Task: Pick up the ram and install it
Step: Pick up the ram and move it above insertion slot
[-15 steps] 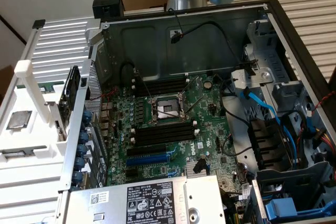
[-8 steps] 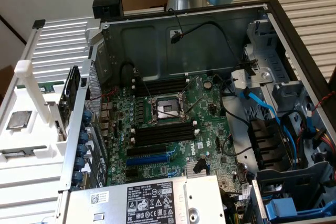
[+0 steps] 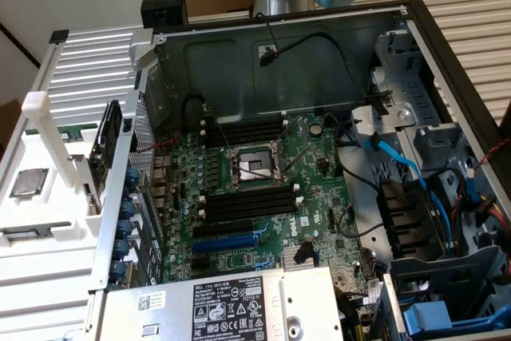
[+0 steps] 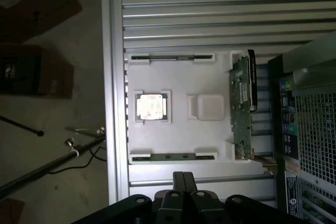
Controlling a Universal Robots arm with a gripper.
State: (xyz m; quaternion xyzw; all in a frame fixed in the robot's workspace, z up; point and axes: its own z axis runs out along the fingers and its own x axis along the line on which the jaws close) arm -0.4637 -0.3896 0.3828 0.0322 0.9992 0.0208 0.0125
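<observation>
Gripper (image 4: 184,178) fingers are being pressed together with nothing clamped between them, and the tool is being hung above the white tray (image 4: 178,129), apart from it. Closest to the fingertips in the wrist view, the ram (image 4: 173,157) is being cradled on its long edge in a narrow holder along one tray edge. In the exterior view this ram (image 3: 30,235) is being shown at the lower left of the frame, well apart from the open computer case (image 3: 279,45).

Beyond it a square processor chip (image 4: 152,106) is being seated in its pocket, and a second, similar stick (image 4: 168,57) is being held at the opposite tray edge. An expansion card (image 4: 241,98) is being propped on edge at the tray side next to the case. Farther off, at the centre of the exterior frame, the black memory slots (image 3: 247,201) are being shown on the motherboard (image 3: 319,189).

The ram is being judged light, thin and stiff, yet fragile, with bending and pressure on its chips or contact edge being counted as risks. Its long edges near the middle are being reckoned the safest place for a grip, since the ends are being hemmed in by the holder's white tabs.
</observation>
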